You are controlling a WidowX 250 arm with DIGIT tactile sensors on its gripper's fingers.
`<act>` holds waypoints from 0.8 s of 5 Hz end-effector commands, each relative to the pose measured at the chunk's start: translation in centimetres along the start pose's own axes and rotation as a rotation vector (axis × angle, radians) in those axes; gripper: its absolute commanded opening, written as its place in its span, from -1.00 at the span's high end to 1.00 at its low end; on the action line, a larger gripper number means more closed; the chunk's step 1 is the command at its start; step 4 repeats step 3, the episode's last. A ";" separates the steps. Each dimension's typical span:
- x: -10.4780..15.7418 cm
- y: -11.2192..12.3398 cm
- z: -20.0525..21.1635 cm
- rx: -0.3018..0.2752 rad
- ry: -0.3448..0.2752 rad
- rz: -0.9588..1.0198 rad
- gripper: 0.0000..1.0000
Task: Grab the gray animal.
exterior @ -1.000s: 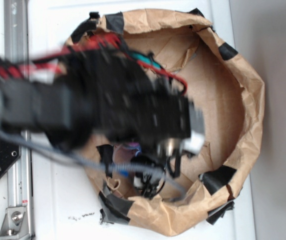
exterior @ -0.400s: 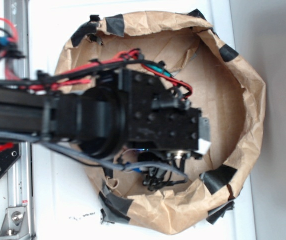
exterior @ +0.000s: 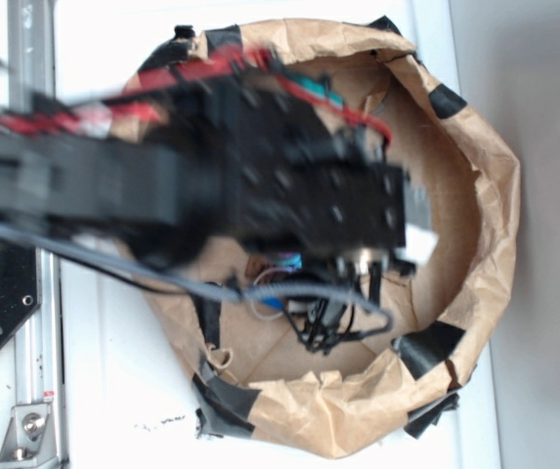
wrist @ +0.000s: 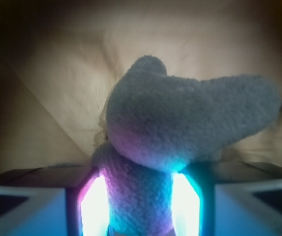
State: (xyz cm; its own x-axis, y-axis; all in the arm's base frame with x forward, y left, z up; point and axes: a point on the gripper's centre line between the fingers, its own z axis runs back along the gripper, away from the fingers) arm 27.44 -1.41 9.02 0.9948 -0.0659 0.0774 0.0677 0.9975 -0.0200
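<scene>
White tabletop carries a wide ring of crumpled brown paper, patched with strips of black tape, which walls in a pen with a cardboard-brown floor; we take the raised wall to be there to keep small things from sliding off. A metal rail runs along one edge of the outside view.

From that outside view our black arm reaches across the pen and covers most of its floor. It is smeared by motion, with red wires over its back and a gray cable looping beneath, so we cannot make out the toy or any other loose thing there.

Our wrist camera settles the matter. The gray animal, a soft fuzzy plush, fills the middle of the picture. Its lower part sits between our fingers, whose inner faces glow pink on one side and cyan on the other and press against the fabric on both sides. So we are pinching the toy, with its bulkier upper part bulging above the grip and one lobe drooping sideways. Behind it lies only blurred brown paper.

We judge the grab itself made. Being floppy, the toy could sag or slip if the squeeze loosens, so a firm hold and a steady lift look wise.
</scene>
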 end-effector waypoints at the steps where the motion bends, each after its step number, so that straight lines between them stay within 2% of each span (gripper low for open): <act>1: 0.6 1.8 9.7 -0.026 -0.127 0.122 1.00; 2: 1.0 1.3 10.3 0.007 -0.147 0.126 1.00; 4: 1.0 1.3 9.9 0.020 -0.133 0.130 1.00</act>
